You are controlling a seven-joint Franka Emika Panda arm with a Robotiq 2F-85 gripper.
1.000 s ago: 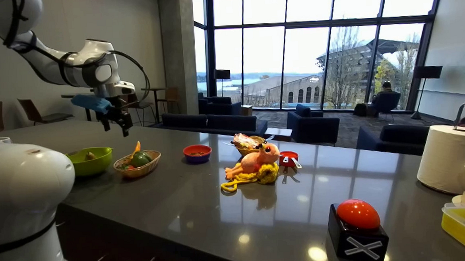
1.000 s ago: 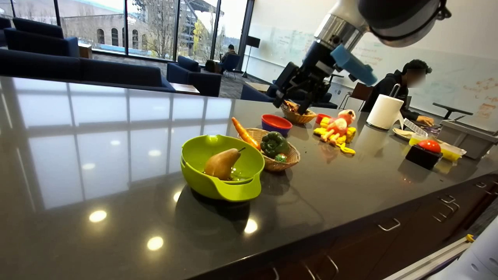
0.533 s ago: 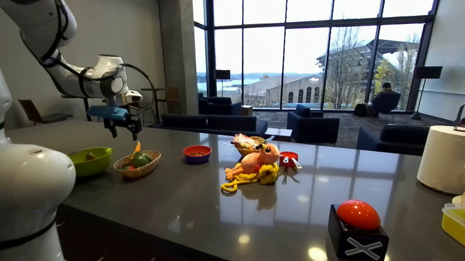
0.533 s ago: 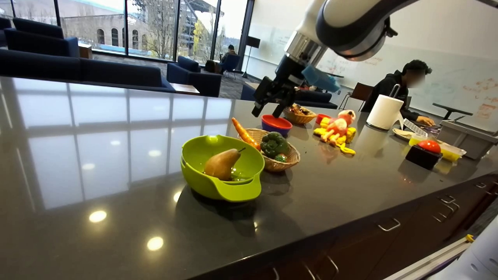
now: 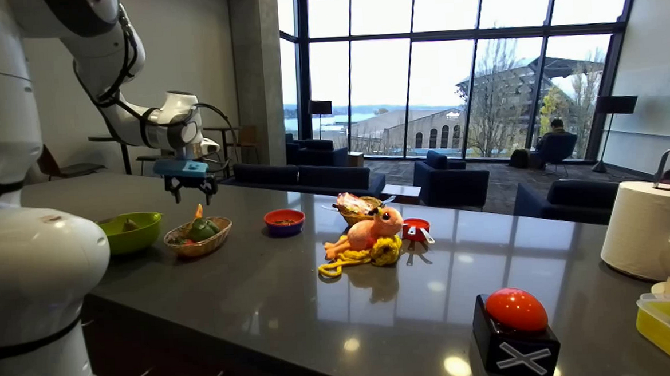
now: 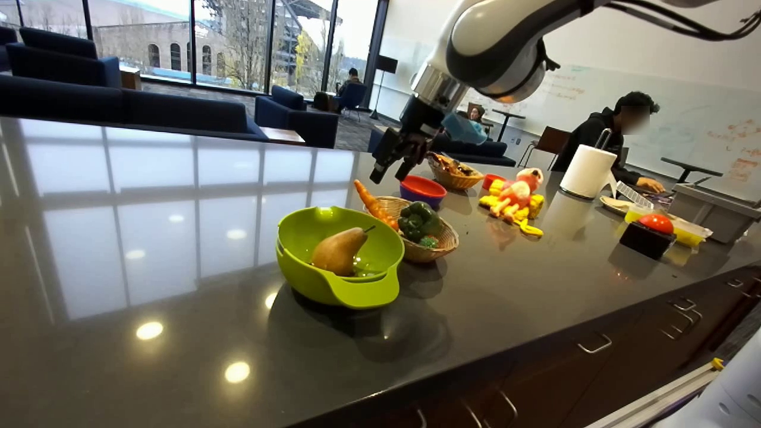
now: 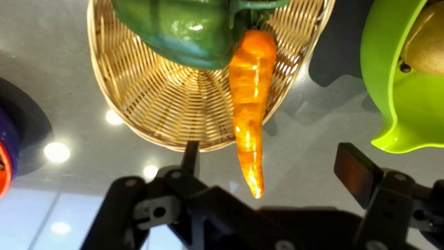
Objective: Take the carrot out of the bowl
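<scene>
You're holding the claw (image 7: 274, 165) spread wide and empty above the carrot (image 7: 250, 107), which is leaning out of the wicker bowl (image 7: 166, 100). In the wrist view, its slim end is showing between the fingers (image 7: 354, 176), long axis crosswise to your closing line. The green pepper (image 7: 180, 34) is crowding its thick end, so that slim end is probably offering the clearer grip; the lime-green bowl (image 7: 376, 69) is standing nearby.

In the wrist view, the carrot (image 7: 250, 104) at centre is glossy, the basket (image 7: 166, 111) woven wicker, the pepper (image 7: 184, 38) at top shiny, the green bowl (image 7: 378, 66) at upper right smooth, plastic-looking. In both exterior views the counter (image 5: 295, 304) is mirror-glossy. In an exterior view, the toy (image 5: 366, 234) at centre is matt plush, the roll (image 5: 644, 229) at right paper.
</scene>
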